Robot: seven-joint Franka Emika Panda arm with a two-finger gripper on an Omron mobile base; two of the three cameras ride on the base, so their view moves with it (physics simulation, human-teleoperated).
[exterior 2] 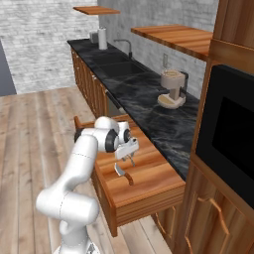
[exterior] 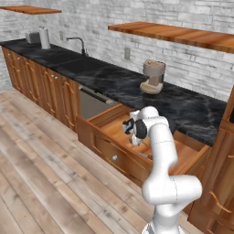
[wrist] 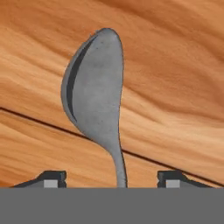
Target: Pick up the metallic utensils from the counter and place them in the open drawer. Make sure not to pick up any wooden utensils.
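A silver-grey metal spoon (wrist: 94,92) lies lengthwise over the wooden floor of the open drawer (wrist: 175,65), its bowl pointing away from the hand. My gripper (wrist: 113,179) is open, and the slim handle runs down between the two spread fingertips without touching either. From the base cameras the gripper (exterior 2: 128,156) (exterior: 135,138) points down into the pulled-out drawer (exterior 2: 154,173) (exterior: 106,150), with the spoon (exterior 2: 119,171) just beneath it. The black marble counter (exterior: 183,109) (exterior 2: 149,104) runs behind the drawer. The wooden utensils are out of view.
A coffee machine (exterior: 153,77) (exterior 2: 172,88) stands on the counter behind the drawer. Further left are the sink (exterior: 77,64), a toaster and a paper roll (exterior: 44,37). A tall cabinet with a dark oven (exterior 2: 228,144) borders the drawer's right. Wooden shelves hang above.
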